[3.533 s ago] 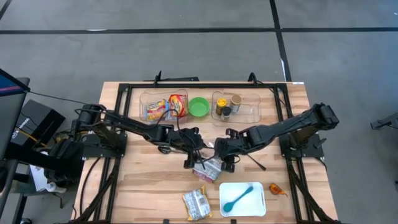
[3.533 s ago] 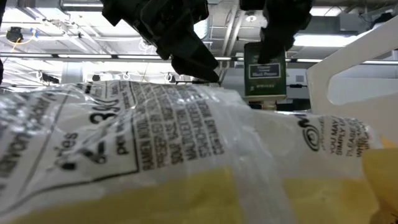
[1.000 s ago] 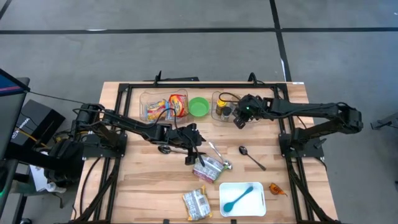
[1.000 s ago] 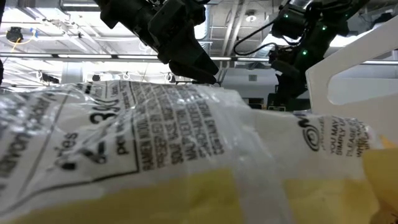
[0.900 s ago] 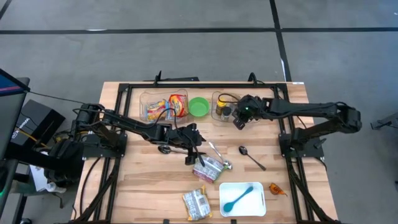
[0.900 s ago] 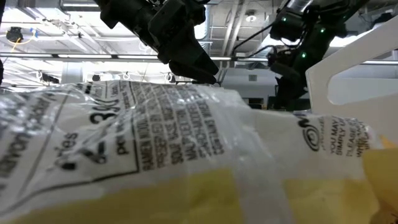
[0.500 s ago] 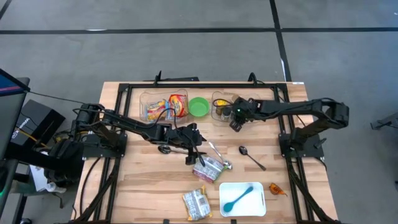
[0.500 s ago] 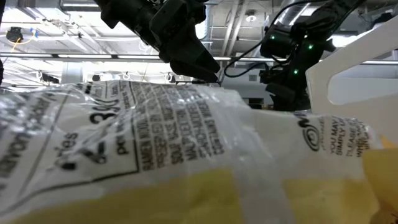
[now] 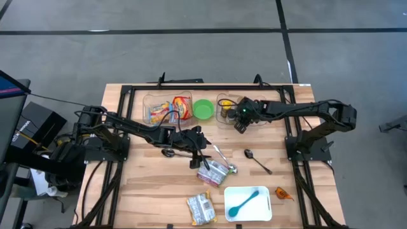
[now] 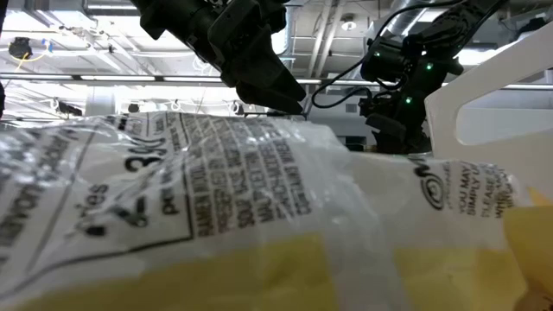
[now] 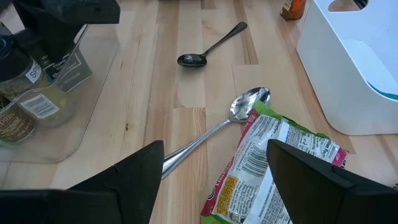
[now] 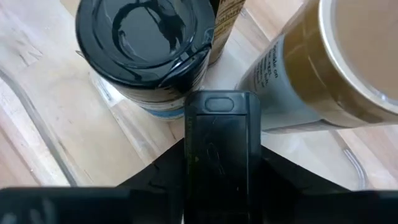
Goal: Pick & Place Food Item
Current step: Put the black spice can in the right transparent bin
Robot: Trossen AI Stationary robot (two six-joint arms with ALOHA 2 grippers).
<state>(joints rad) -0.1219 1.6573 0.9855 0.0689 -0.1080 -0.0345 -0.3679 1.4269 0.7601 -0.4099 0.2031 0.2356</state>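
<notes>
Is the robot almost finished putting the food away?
Partly. The right gripper holds a black-lidded spice container down among the jars in the clear bin, so that item is nearly placed. The left gripper, open, hovers over the green snack packet beside a spoon. That packet and another snack bag remain on the table.

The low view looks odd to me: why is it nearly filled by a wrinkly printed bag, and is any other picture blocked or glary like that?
Low view: a clear snack bag lies right against the lens, glossy and creased, hiding the table. Right wrist view: a black flip-cap container and a dark jar lid sit very near, and the lid mirrors the lights. High view: even light, but the right arm hides part of the clear bin.
</notes>
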